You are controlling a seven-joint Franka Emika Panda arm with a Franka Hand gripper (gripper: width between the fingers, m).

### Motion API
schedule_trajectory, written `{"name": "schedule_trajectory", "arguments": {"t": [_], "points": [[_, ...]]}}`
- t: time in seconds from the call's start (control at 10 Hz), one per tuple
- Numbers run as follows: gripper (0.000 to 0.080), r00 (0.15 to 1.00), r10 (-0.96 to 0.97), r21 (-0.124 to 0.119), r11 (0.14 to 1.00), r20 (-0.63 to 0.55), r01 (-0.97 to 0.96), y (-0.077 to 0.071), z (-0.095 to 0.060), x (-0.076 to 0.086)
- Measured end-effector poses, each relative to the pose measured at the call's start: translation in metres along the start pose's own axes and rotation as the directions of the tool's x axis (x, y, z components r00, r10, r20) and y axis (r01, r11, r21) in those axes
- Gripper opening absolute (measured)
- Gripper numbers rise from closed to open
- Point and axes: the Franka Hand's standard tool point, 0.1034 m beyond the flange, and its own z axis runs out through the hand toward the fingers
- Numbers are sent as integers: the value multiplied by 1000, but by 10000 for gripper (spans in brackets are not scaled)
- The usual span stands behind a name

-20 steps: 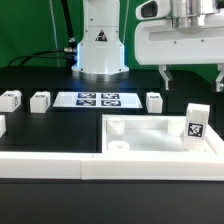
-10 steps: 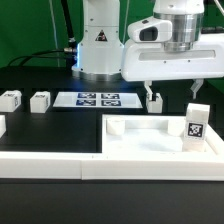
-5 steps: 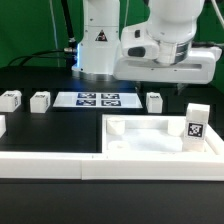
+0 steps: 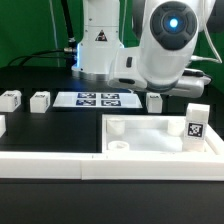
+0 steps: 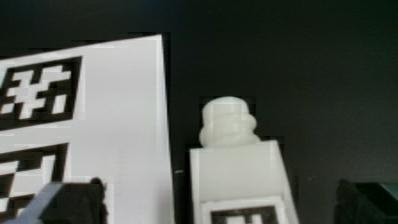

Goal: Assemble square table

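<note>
The square tabletop (image 4: 160, 138) lies at the front on the exterior view's right, rim up, with a round socket (image 4: 118, 127) in its near corner and a tagged white block (image 4: 195, 121) at its right side. Short white legs lie behind it: two on the left (image 4: 10, 99) (image 4: 40, 101) and one (image 4: 154, 101) beside the marker board (image 4: 98, 99). The arm's hand (image 4: 165, 45) is tilted low over that leg. In the wrist view my gripper (image 5: 217, 205) is open, its dark fingertips (image 5: 63, 205) either side of the leg (image 5: 240, 165), apart from it. The leg's round peg (image 5: 226, 115) points away.
A long white rail (image 4: 45, 165) runs along the front edge. The robot base (image 4: 98, 45) stands behind the marker board (image 5: 80, 120). Another white piece (image 4: 2, 125) shows at the left edge. The table top is black.
The arm has swung left and tipped forward over the leg beside the marker board, so its wrist now faces the exterior camera. The jaws stayed open. No part has moved.
</note>
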Motion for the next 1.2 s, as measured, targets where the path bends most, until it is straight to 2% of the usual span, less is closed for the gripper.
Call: {"name": "schedule_trajectory", "arguments": {"t": [0.1, 0.3, 0.6, 1.0, 1.1, 1.2], "points": [[649, 1000, 6, 1, 1000, 12, -6, 2, 1, 4], [649, 1000, 16, -2, 1000, 4, -16, -4, -1, 6], [649, 1000, 18, -3, 1000, -17, -18, -11, -10, 12], [640, 999, 30, -1, 1000, -25, -30, -10, -7, 16], [462, 999, 31, 0, 1000, -25, -31, -10, -7, 16], [462, 999, 32, 2, 1000, -25, -32, -9, -7, 17]]}}
